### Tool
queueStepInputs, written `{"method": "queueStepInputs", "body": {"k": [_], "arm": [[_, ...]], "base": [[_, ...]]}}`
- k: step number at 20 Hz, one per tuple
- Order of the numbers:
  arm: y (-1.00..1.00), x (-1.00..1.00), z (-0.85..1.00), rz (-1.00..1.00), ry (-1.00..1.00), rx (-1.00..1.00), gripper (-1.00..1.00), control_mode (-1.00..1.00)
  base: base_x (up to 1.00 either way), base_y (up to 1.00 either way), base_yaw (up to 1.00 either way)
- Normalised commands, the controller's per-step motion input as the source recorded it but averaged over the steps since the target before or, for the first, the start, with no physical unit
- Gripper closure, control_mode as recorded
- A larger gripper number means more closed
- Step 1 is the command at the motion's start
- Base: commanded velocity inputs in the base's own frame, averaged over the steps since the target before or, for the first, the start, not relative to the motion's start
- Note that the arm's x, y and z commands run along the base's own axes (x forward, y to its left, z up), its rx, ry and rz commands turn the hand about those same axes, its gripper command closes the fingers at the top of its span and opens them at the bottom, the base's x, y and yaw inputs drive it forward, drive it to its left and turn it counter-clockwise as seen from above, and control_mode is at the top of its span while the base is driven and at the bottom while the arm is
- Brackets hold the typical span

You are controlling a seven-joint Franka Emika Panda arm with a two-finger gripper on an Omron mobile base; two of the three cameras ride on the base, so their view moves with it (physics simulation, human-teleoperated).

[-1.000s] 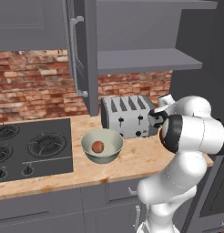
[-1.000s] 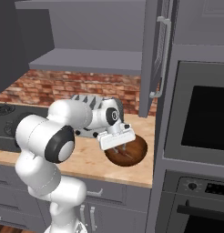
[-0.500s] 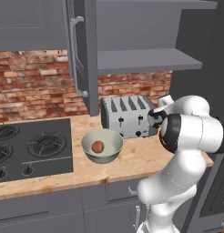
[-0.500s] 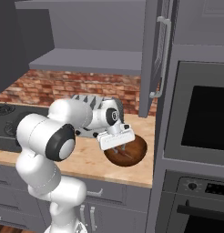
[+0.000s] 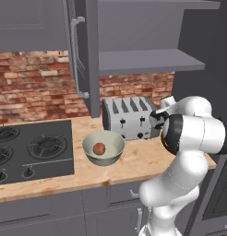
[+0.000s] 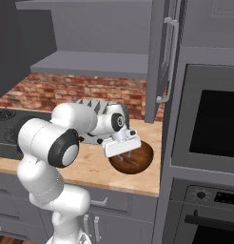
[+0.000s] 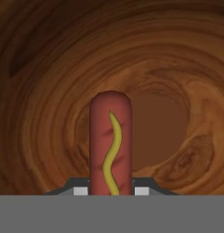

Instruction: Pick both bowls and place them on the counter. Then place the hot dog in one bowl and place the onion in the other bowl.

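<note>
The hot dog (image 7: pixel 110 143), streaked with mustard, is clamped between the fingers of the pincer (image 6: pixel 122 153), pointing down into the dark wooden bowl (image 6: pixel 138 162) on the tan surface (image 6: pixel 97 171) beside the oven. The onion (image 5: pixel 99 148) already sits in the pale bowl (image 5: pixel 104 148) by the toaster (image 5: pixel 129 117). To finish well, I would lower until the sausage tip nears the bowl floor, then release centrally and lift straight out, so the bowl is not nudged.
</note>
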Motion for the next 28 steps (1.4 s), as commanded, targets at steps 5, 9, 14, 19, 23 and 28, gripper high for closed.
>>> {"method": "queueStepInputs", "body": {"k": [5, 9, 14, 19, 23, 28], "arm": [[-0.06, 0.0, -0.11, 0.0, 0.0, 0.0, -1.0, -1.0], [-0.02, -0.01, -0.02, 0.0, 0.0, 0.0, -1.0, -1.0], [-0.04, -0.12, 0.02, 0.0, -0.05, 0.0, -1.0, -1.0], [-0.01, -0.08, 0.18, 0.0, -0.05, 0.0, -1.0, -1.0], [0.06, -0.1, 0.38, 0.0, -0.1, 0.0, -1.0, -1.0], [0.06, -0.19, 0.42, 0.0, -0.14, 0.0, -1.0, -1.0]], "base": [[0.0, 0.0, 0.0], [0.0, 0.0, 0.0], [0.0, 0.0, 0.0], [0.0, 0.0, 0.0], [0.0, 0.0, 0.0], [0.0, 0.0, 0.0]]}}
